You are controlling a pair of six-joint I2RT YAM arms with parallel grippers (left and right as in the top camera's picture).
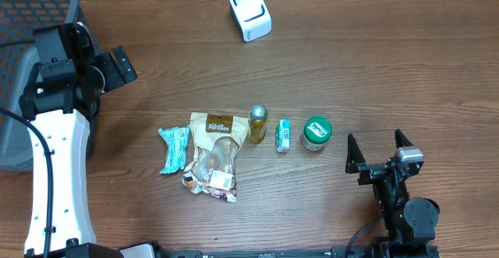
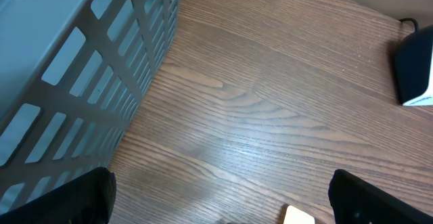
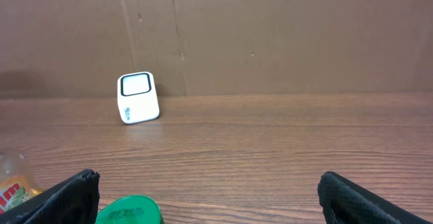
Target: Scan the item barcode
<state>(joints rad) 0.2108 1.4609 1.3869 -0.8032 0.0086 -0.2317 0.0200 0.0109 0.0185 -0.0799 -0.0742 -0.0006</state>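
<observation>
Progress looks nil: left gripper and right gripper both gape wide, holding nothing. Green-lidded tub, small carton, bottle, snack bag and teal wrapper lie untouched in a mid-table row, well apart from the white scanner.
</observation>
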